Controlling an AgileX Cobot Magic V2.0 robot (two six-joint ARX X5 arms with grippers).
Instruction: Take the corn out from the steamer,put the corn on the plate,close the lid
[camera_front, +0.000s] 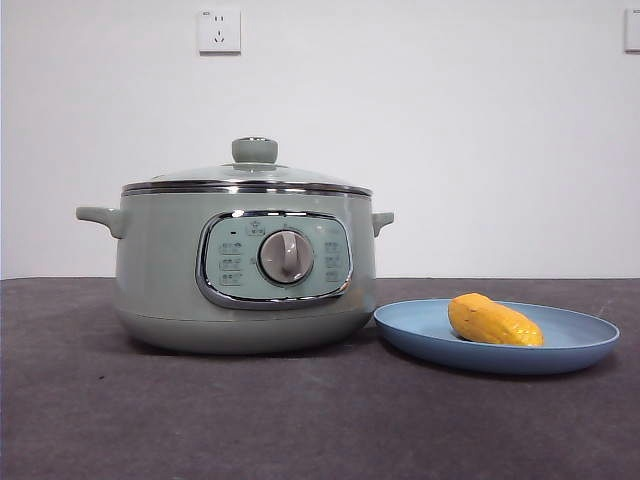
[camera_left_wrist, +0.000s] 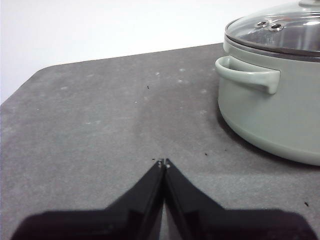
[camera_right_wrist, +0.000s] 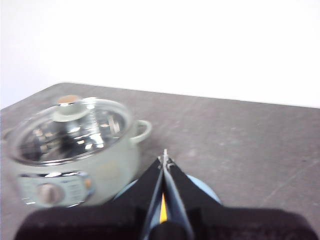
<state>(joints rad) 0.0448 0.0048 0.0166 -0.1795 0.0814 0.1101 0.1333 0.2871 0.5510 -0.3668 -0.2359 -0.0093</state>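
Corn (camera_front: 494, 321), smooth yellow-orange with tapered ends, lay on the blue plate (camera_front: 580, 335) beside the steamer (camera_front: 240, 270); glass lid (camera_front: 250, 172) sat on. Left gripper (camera_left_wrist: 163, 163) and right gripper (camera_right_wrist: 164, 159) were closed, empty.

I'm looking at a bare test room, not a kitchen — a plain white wall (camera_front: 450, 130) with a socket (camera_front: 219, 31), and a dark grey worktop (camera_front: 200, 420) carrying one cooker (camera_front: 180, 270).

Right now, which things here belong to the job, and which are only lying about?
Job: steamer; lid, on the steamer; corn, lying on the plate.
Not the job: wall socket; dark table.
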